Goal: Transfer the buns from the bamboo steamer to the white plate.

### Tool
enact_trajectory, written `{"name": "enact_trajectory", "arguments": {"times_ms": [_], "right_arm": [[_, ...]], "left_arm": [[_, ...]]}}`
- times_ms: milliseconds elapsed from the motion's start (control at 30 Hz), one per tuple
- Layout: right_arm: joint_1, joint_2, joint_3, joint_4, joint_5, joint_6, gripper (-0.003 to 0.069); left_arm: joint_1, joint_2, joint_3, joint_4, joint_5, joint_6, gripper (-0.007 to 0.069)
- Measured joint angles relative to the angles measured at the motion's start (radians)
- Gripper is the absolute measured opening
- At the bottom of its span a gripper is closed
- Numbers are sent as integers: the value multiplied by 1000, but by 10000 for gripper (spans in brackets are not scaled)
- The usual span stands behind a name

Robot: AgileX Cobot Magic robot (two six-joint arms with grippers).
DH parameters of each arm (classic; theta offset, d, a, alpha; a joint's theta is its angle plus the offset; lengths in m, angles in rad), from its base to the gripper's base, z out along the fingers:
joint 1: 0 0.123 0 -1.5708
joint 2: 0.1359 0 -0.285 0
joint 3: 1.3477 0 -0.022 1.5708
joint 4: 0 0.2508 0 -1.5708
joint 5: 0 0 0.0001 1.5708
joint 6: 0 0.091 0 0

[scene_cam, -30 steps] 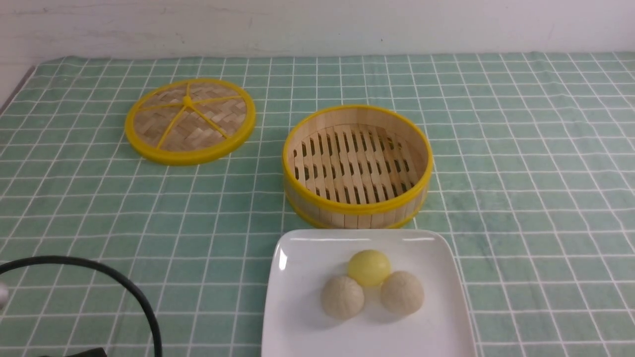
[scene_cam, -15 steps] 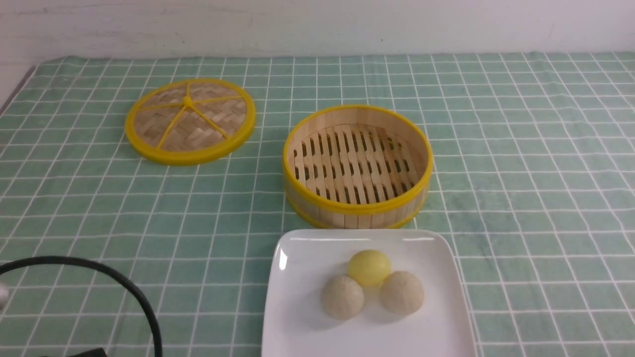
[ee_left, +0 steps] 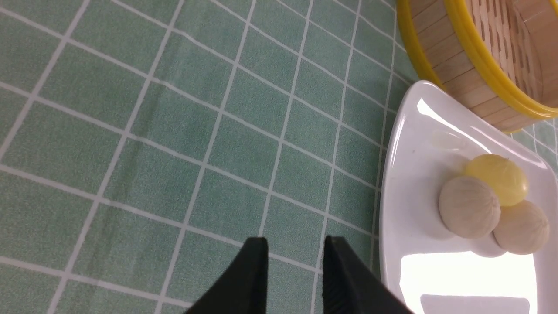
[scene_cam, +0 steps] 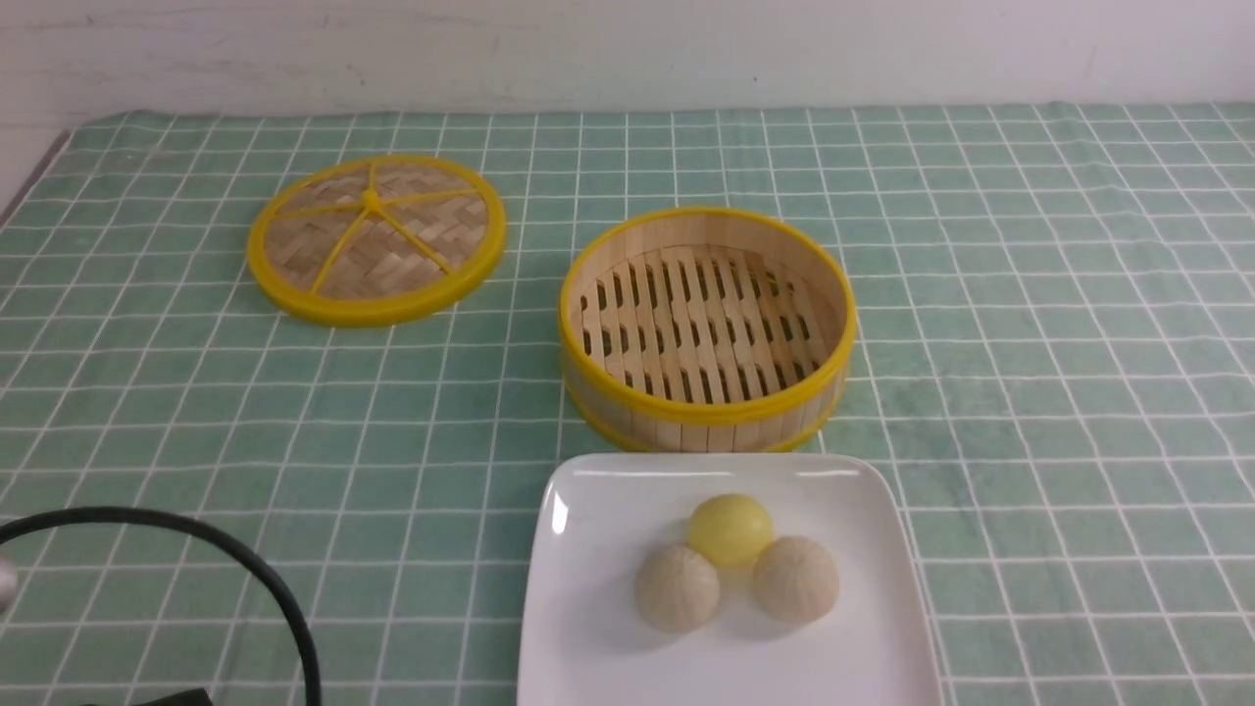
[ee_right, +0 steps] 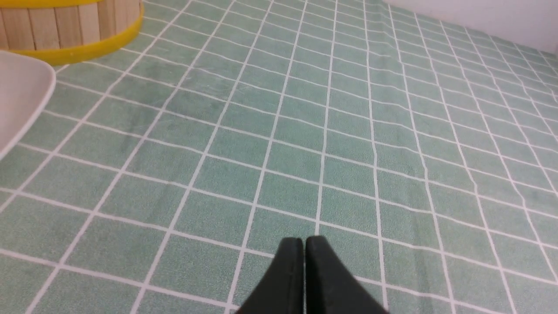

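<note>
Three buns [scene_cam: 730, 534] on plate [scene_cam: 608, 510] near left end effector [ee_left: 294, 242], apart, empty; steamer [scene_cam: 706, 412] empty; right end effector [ee_right: 304, 240] together. Looks done.

Left gripper [ee_left: 293, 266], two black tapered jaws parted by a clear gap, nothing held between them, right gripper [ee_right: 304, 261], black jaws pressed together tip to tip, nothing held

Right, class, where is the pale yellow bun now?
In the front view's lower middle, the pale yellow bun sits on the white plate, against the two beige buns, on their bamboo steamer side.
</note>
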Motion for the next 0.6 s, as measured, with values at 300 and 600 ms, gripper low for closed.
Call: {"name": "enact_trajectory", "arguments": {"times_ms": [300, 600], "right_arm": [[0, 0, -3, 5, 18, 0, 46], [0, 0, -3, 61, 14, 81, 50]], "left_arm": [[0, 0, 0, 0, 0, 0, 226], [0, 0, 0, 0, 1, 0, 236]]}}
